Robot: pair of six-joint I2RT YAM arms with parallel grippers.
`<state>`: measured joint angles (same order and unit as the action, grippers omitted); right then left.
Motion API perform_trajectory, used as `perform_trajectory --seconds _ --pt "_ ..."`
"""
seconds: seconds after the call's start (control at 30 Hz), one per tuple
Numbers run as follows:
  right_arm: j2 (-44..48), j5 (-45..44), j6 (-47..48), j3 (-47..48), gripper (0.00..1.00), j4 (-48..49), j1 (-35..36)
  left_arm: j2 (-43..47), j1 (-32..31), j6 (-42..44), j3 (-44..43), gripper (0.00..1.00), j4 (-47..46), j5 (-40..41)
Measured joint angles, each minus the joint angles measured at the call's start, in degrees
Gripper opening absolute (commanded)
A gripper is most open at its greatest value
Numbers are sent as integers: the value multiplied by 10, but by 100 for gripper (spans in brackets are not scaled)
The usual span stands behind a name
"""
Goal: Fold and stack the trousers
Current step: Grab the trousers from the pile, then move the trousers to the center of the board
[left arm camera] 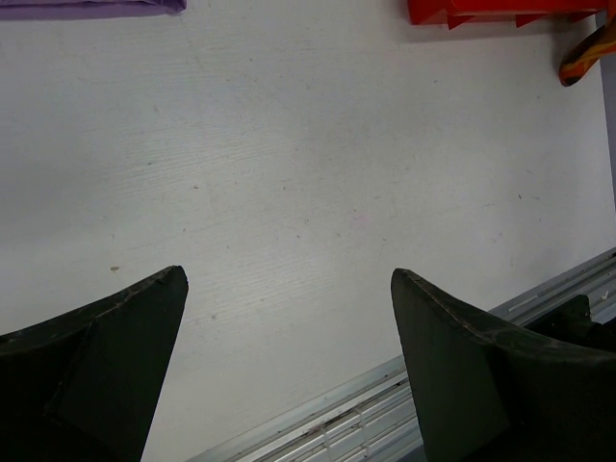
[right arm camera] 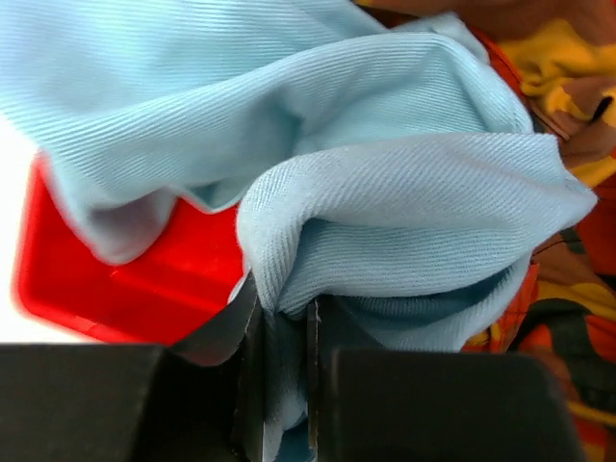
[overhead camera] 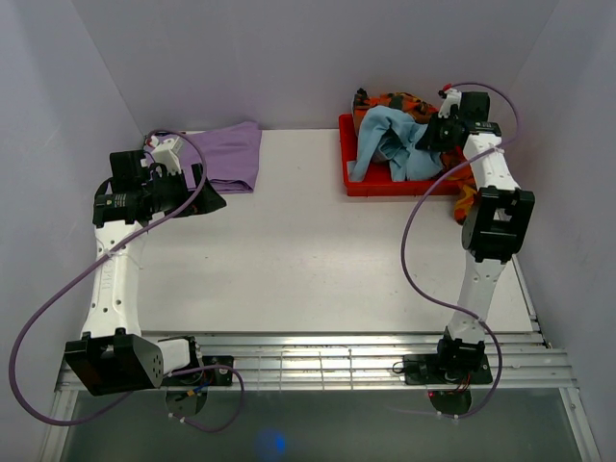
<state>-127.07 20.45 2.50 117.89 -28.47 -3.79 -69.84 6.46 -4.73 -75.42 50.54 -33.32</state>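
We have the right gripper (right arm camera: 285,318) closed down to a narrow slot on a fold of the plain light blue cloth trousers (overhead camera: 395,144); the wrist view shows the cloth bunched and pinched between the 2 black fingers. These trousers lie crumpled in the shallow red plastic bin (overhead camera: 404,186) at the far right of the white table (overhead camera: 289,260), on top of the orange-red-black patterned trousers (overhead camera: 464,197), which spill over the bin's right side.

From the pinch, most of the blue cloth spreads leftward across the bin, toward the table's middle. It is too heaped for us to read a long axis. We judge the next move to be a lift and a pull left and nearward, onto bare tabletop, and the patterned pair underneath may drag along.

The left gripper (left arm camera: 289,279) hangs with its jaws wide and holding nothing, above bare table. It is just beside the plain lilac cloth trousers (overhead camera: 231,154), which lie flat at the far left, and well apart from the bin. The right arm is plainly the nearer 1.
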Motion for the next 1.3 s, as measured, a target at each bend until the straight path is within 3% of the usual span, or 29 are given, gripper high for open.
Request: perform_trajectory --seconds 0.4,0.9,1.13,1.3 --pt "296 141 -74 -57 8 130 -3 0 0 2 -23 98 8 38" --pt "480 263 -293 -68 8 334 35 28 0 2 -72 98 9 71" --pt "562 281 -314 -228 8 400 133 57 0 0 -75 98 -12 52" --pt "556 275 -256 -388 8 357 191 58 0 12 -57 98 -25 4"
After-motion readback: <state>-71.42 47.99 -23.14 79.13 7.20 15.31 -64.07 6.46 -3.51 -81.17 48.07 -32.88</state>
